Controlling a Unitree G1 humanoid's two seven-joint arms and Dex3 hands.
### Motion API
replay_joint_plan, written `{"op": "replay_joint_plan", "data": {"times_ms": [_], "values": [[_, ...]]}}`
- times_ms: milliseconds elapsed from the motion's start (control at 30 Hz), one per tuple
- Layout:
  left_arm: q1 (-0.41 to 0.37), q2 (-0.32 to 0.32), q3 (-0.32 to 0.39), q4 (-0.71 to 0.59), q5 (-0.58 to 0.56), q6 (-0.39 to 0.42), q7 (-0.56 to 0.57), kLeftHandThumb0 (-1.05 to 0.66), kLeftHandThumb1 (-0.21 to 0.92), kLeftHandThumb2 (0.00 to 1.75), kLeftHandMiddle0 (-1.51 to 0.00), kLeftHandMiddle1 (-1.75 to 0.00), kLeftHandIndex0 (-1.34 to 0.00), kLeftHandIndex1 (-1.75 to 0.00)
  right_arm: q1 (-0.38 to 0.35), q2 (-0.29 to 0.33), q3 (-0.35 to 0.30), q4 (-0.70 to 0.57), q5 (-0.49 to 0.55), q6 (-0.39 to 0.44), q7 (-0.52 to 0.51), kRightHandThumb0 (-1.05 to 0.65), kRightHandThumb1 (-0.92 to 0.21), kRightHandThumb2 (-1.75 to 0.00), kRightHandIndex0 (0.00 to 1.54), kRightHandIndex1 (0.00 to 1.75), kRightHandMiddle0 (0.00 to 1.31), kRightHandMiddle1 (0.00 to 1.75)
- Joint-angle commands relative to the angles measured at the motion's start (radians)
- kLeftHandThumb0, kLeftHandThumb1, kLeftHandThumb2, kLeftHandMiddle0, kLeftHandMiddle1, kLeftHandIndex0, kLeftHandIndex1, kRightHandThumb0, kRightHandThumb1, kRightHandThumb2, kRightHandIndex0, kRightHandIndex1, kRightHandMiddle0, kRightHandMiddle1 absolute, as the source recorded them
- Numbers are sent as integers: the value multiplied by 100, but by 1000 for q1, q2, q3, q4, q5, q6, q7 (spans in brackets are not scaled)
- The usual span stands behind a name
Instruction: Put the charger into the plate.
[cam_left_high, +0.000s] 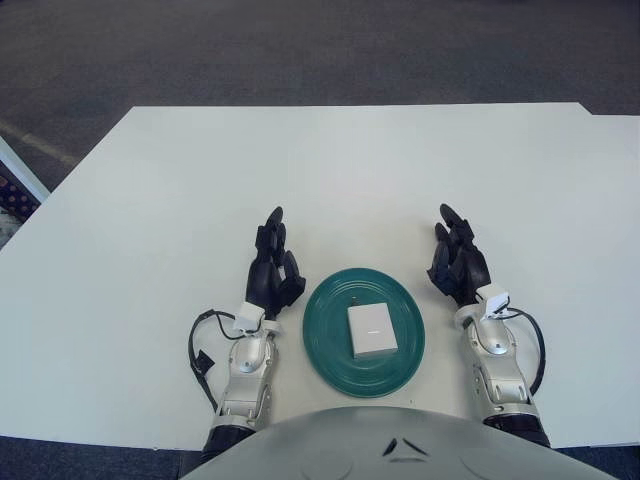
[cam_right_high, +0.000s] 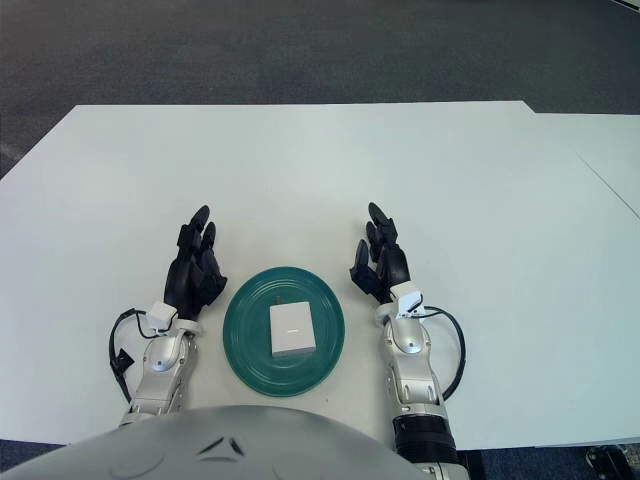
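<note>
Lying in plate (cam_left_high: 330, 300), charger (cam_left_high: 368, 331) between left robot hand (cam_left_high: 273, 268) and right robot hand (cam_left_high: 457, 260).

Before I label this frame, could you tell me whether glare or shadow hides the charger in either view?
Left eye view: even light, charger plain on the plate, no glare. Right eye view: the same, only soft shadows beside the left hand and right hand.

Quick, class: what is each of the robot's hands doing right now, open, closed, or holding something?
Left hand: open, holding nothing, left of the green plate.
Right hand: open, holding nothing, right of the plate.
The charger lies in the plate.
</note>
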Motion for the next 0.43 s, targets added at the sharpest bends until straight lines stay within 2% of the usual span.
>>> {"op": "replay_joint_plan", "data": {"times_ms": [0, 233, 400], "values": [[84, -47, -10, 103, -11, 64, 16, -96, 92, 91, -19, -1, 0, -41, 66, -16, -24, 81, 10, 114, 1, -61, -92, -97, 9, 0, 0, 27], [90, -75, -15, 89, -74, 100, -1, -97, 92, 91, -19, -1, 0, -47, 54, -20, -31, 102, 4, 96, 0, -64, -92, -96, 9, 0, 0, 28], [100, -82, -49, 73, -68, 107, 9, -98, 92, 92, -19, 0, 0, -46, 54, -21, -33, 97, 5, 93, 3, -70, -92, -94, 10, 1, 0, 29]]}}
